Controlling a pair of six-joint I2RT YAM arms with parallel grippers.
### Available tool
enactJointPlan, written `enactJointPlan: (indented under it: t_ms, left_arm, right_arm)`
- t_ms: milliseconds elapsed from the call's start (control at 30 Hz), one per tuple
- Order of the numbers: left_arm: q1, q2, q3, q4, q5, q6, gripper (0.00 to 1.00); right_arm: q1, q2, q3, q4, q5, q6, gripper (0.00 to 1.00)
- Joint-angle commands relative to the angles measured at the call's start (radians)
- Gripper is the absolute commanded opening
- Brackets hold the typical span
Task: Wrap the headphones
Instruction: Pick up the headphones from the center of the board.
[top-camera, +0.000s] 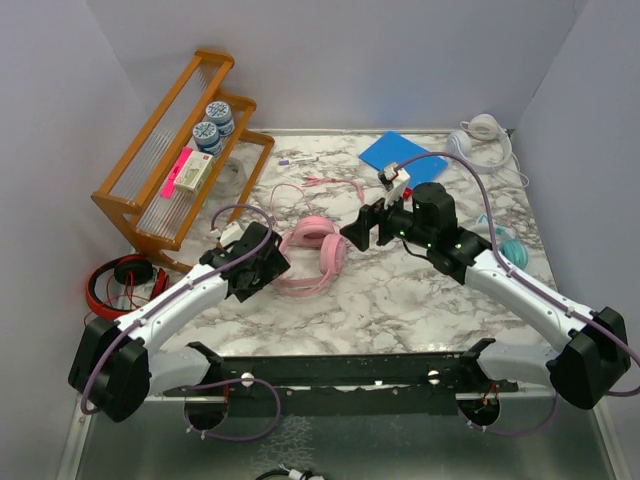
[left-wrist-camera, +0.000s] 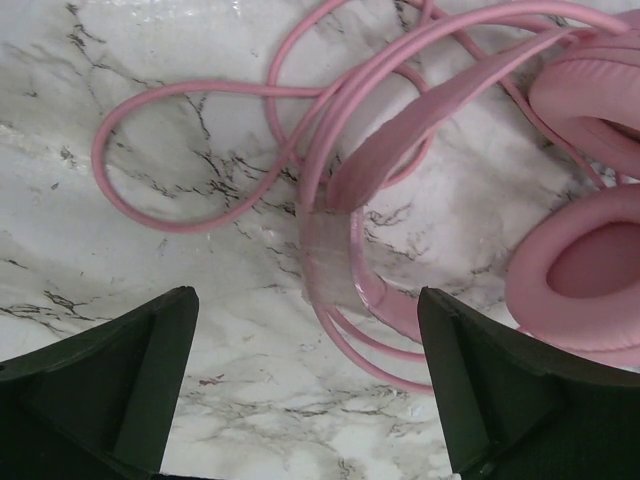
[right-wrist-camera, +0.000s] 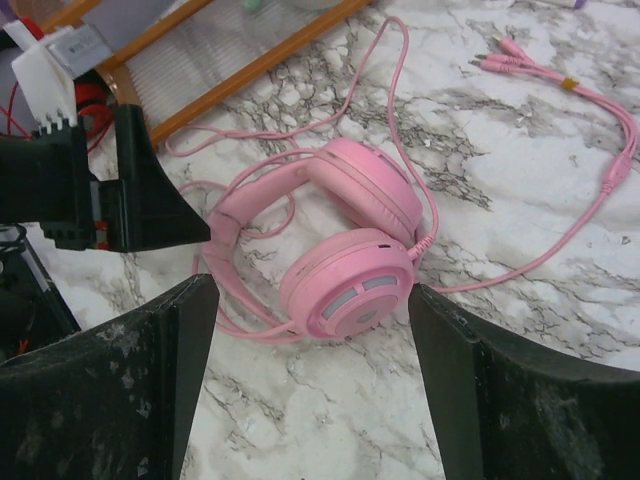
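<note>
1. Marble-patterned white tabletop (top-camera: 400, 300) carries everything. The pink over-ear headphones (top-camera: 318, 255) lie folded near its middle, between my two arms.
2. My left gripper (top-camera: 265, 262) hangs just beside the headband (left-wrist-camera: 420, 120), jaws wide apart with nothing in them. My right gripper (top-camera: 355, 232) faces the ear cups (right-wrist-camera: 350, 290) from the other side, its jaws also apart and empty.
3. The long pink cable (left-wrist-camera: 215, 88) sprawls in loose, crossing loops around the headband and trails off toward the far side of the table.
4. The main risk, as I judge it: several strands and the headband sit together beneath my left jaws. Closing there could pinch the whole bundle instead of one strand.
5. Pulling on a crossed loop could tighten it into a knot. It could also drag the light headset across the table.
</note>
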Motion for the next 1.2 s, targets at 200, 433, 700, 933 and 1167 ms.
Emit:
enactJointPlan:
  t_ms: [200,433,700,933,1167]
  left_arm:
    - [0.003,0.155,0.070,-0.033,-0.069,-0.098,0.95]
    - [0.002,0.231,0.100,-0.009,-0.058,-0.107,0.76]
    - [-0.014,0.313,0.081,0.050,-0.019,-0.140,0.63]
    - [-0.051,0.402,0.102,0.075,-0.026,-0.144,0.39]
    - [-0.062,0.401,0.133,0.057,-0.100,-0.114,0.00]
  right_arm:
    - [-0.002,-0.035,-0.018,0.039,0.059,-0.022,0.86]
    - [-0.002,-0.044,-0.033,0.059,0.059,-0.015,0.86]
    - [-0.002,-0.074,-0.057,0.060,0.063,-0.017,0.86]
    - [-0.003,-0.092,-0.067,0.058,0.057,-0.015,0.86]
    - [-0.002,-0.116,-0.069,0.054,0.088,-0.009,0.86]
